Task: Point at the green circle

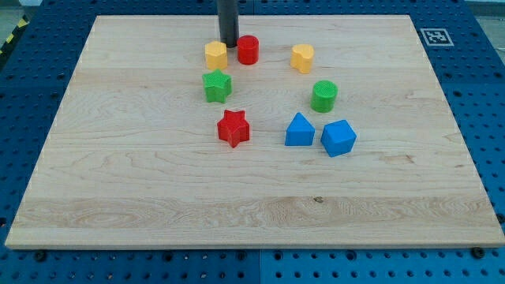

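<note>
Counter (158, 197): pale wooden board on a blue pegboard base (31, 95), with a small black-and-white marker (435, 35) at its corner in the view's top right. My tip (229, 44): lower end of a dark rod coming down from the view's top edge, set in the gap between the yellow block (215, 54) and the red cylinder (248, 50), close to both; whether it touches either cannot be told from this angle. Pincer: none fitted, so no open or closed state shows. Green circle (323, 95): upright, toward the view's right of the cluster, below a second yellow block (302, 57) and above the two blue blocks, well apart from my tip. Green star (216, 85): just below the first yellow block, on the view's left of the cluster. Red star (233, 128): below the green star, near the board's middle. Blue triangle (299, 130): to the view's right of the red star. Blue block (338, 138): angular, possibly a cube seen corner-on, just beside the triangle on its right, nearly touching. All eight blocks lie in the board's upper half or around its middle, in a loose ring.
</note>
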You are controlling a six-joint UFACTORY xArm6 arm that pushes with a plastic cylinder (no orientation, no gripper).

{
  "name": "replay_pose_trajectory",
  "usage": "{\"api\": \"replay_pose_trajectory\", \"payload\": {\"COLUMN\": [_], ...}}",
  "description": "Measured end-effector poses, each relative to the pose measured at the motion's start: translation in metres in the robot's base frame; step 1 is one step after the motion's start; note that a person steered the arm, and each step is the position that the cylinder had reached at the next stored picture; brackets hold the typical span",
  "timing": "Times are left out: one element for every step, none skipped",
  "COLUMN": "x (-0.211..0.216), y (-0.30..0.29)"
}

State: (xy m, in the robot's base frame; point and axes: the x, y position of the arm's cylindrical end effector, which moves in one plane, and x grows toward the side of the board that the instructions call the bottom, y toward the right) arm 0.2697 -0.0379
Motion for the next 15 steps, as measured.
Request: {"api": "replay_pose_trajectory", "payload": {"x": [0.000,0.000,-0.004,-0.031,-0.040,-0.040,-0.040,-0.040,-0.037,0.008,0.084,0.150,0.165,0.165,0.165], "y": [0.026,0.048,0.057,0.062,0.082,0.083,0.086,0.142,0.227,0.286,0.293,0.274,0.260,0.253,0.222]}}
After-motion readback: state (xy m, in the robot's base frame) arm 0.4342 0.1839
